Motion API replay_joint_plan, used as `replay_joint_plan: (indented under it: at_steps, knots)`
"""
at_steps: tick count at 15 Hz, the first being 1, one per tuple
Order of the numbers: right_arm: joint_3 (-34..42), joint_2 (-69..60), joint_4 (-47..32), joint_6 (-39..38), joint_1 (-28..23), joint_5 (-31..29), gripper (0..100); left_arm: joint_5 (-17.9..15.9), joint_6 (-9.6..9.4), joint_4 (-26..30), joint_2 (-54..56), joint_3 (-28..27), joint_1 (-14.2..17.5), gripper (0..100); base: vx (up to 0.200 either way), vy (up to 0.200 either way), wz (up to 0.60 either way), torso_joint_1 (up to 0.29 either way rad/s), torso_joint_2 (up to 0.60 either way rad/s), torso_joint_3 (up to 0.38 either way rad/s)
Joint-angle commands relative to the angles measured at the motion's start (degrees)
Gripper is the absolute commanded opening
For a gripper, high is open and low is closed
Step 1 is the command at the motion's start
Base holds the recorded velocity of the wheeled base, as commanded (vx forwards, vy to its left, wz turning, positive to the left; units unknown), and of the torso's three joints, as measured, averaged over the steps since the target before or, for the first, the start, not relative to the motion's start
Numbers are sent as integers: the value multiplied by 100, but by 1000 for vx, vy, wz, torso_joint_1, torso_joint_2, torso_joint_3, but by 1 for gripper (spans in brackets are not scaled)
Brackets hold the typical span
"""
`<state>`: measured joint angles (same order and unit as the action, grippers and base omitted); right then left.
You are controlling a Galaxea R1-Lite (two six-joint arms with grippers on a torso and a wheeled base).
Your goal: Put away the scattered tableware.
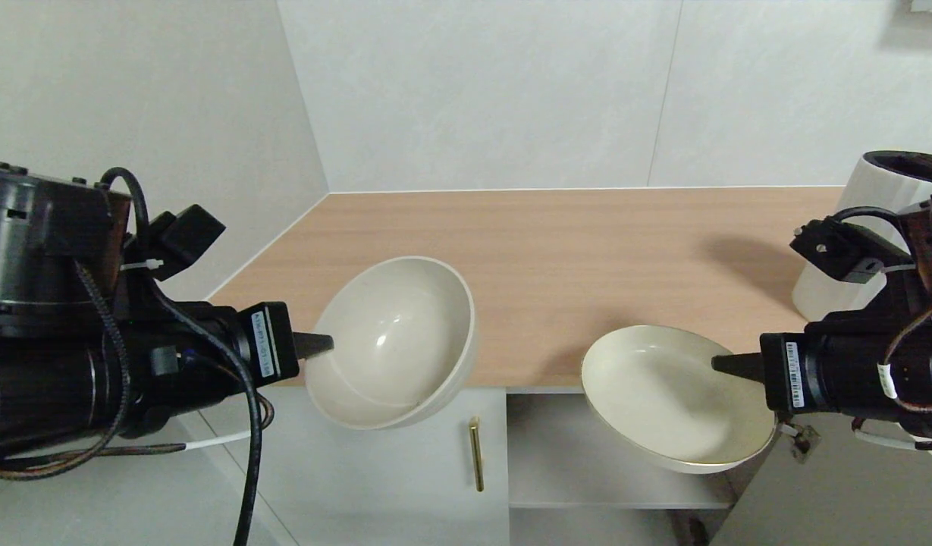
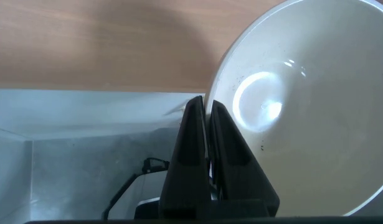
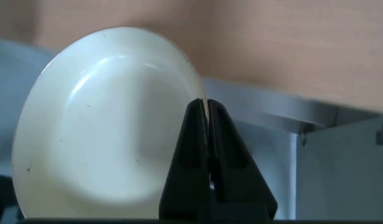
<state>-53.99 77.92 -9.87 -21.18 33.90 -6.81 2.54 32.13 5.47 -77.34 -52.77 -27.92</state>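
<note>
A deep cream bowl [image 1: 393,341] hangs over the front edge of the wooden countertop [image 1: 572,258], tilted, with my left gripper [image 1: 318,345] shut on its rim. In the left wrist view the bowl [image 2: 303,106] sits beside the closed left gripper [image 2: 207,109]. A shallow cream plate [image 1: 670,394] with a thin gold rim is held in the air in front of the counter, above the cabinet opening, by my right gripper [image 1: 727,364], shut on its edge. The right wrist view shows the plate [image 3: 110,118] pinched by the right gripper [image 3: 207,109].
A tall white cylindrical container [image 1: 875,227] stands on the counter at the far right. Below the counter, a white cabinet door with a brass handle [image 1: 475,453] is closed, and an open cabinet compartment with a shelf [image 1: 587,478] lies under the plate. Walls close the back and left.
</note>
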Motion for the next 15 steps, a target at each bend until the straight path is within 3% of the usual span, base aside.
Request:
replay_joint_plan:
  at_steps: [1, 6, 15]
  knots:
    - [64, -102, 3, 61, 2, -4, 0, 1, 3, -2, -1, 21, -12, 0, 0, 0, 0, 0, 0, 0]
    - [135, -75, 3, 96, 2, -4, 0, 1, 3, -2, -62, 21, -30, 0, -160, 0, 0, 11, 4, -1]
    - [135, 74, 12, 87, -15, -30, 0, 10, 3, -2, -132, 30, -74, 0, 0, 0, 0, 0, 0, 0]
